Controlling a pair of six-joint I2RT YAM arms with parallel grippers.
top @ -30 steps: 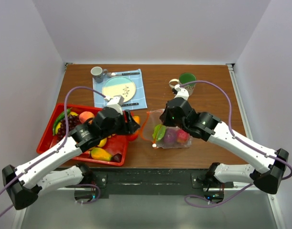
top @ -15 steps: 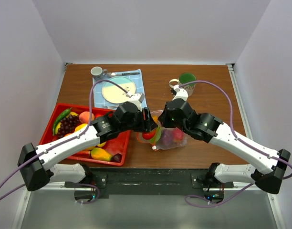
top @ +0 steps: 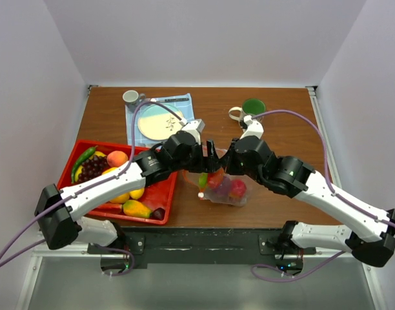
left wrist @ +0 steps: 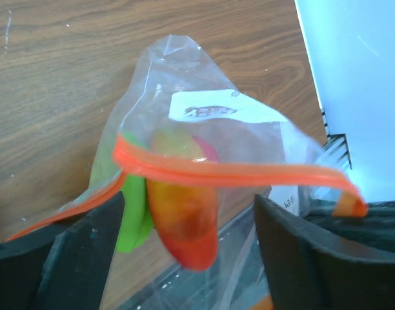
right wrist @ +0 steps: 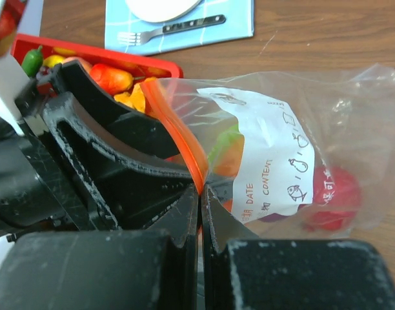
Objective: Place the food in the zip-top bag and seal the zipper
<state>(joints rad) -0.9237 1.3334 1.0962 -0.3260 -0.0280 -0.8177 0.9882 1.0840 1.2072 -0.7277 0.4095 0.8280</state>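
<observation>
The zip-top bag (top: 231, 192) lies at mid-table with red, purple and green food inside. My right gripper (top: 224, 163) is shut on its orange zipper (right wrist: 181, 139) and holds the mouth up; in the right wrist view the gripper (right wrist: 201, 190) pinches the strip. My left gripper (top: 209, 154) is open at the bag's mouth. In the left wrist view its jaws (left wrist: 188, 206) stand wide apart either side of a yellow-red fruit (left wrist: 184, 223) and a green piece (left wrist: 130, 219) under the zipper (left wrist: 236, 174); neither finger touches them. More food lies in the red tray (top: 59, 188).
The tray holds a peach (top: 117, 157), grapes (top: 93, 169), a green chili (top: 81, 161) and a mango (top: 137, 208). Behind stand a plate (top: 160, 121) on a blue cloth, a small cup (top: 130, 97) and a green mug (top: 252, 107).
My left arm has swung from the tray to the bag's mouth carrying an orange-red fruit, and its jaws now stand open around it. My right gripper has lifted the zipper edge slightly.
</observation>
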